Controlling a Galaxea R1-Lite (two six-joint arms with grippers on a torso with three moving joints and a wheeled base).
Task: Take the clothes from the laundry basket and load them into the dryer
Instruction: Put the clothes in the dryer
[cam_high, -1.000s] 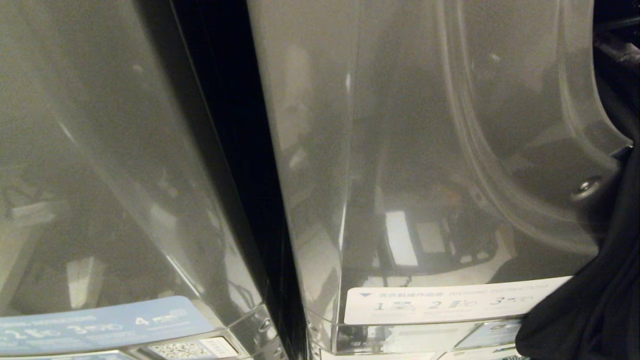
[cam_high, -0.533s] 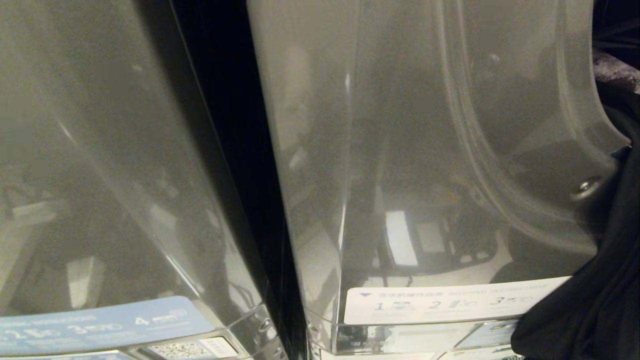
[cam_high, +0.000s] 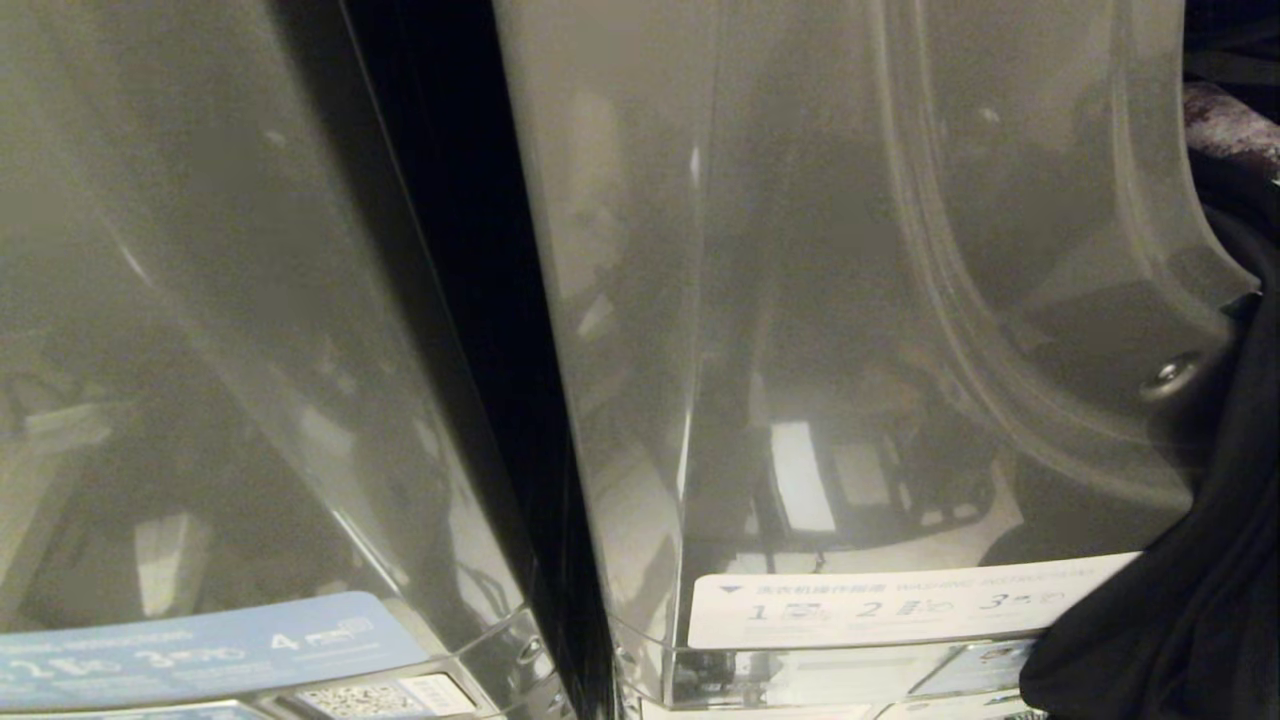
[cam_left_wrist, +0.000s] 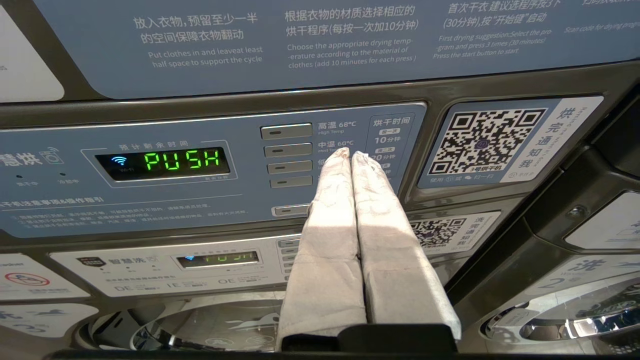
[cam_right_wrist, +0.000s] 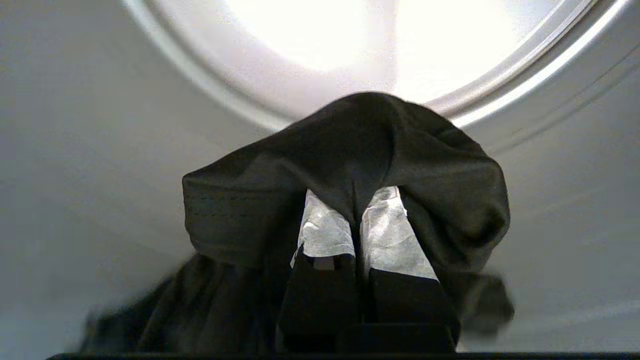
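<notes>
A black garment (cam_right_wrist: 280, 200) is draped over my right gripper (cam_right_wrist: 356, 200), which is shut on a fold of it; only the white-wrapped fingers (cam_right_wrist: 325, 230) show below the cloth. Beyond it a pale round ring of the dryer (cam_right_wrist: 500, 85) glows brightly. In the head view the same black garment (cam_high: 1180, 620) hangs at the right edge, beside the curved rim of the right-hand machine, the dryer (cam_high: 1150, 330). The right gripper itself is not seen there. My left gripper (cam_left_wrist: 350, 155) is shut and holds nothing, parked before a control panel. The laundry basket is out of view.
Two grey machine fronts fill the head view, with a dark gap (cam_high: 470, 300) between them. A white instruction label (cam_high: 880, 605) crosses the right machine. The blue control panel shows a green PUSH display (cam_left_wrist: 182, 161), buttons (cam_left_wrist: 286, 131) and a QR code (cam_left_wrist: 487, 140).
The black garment at the right edge of the head view has shifted slightly, its lower edge creeping left. A speckled patch at the top right has brightened. The machines stay still.
</notes>
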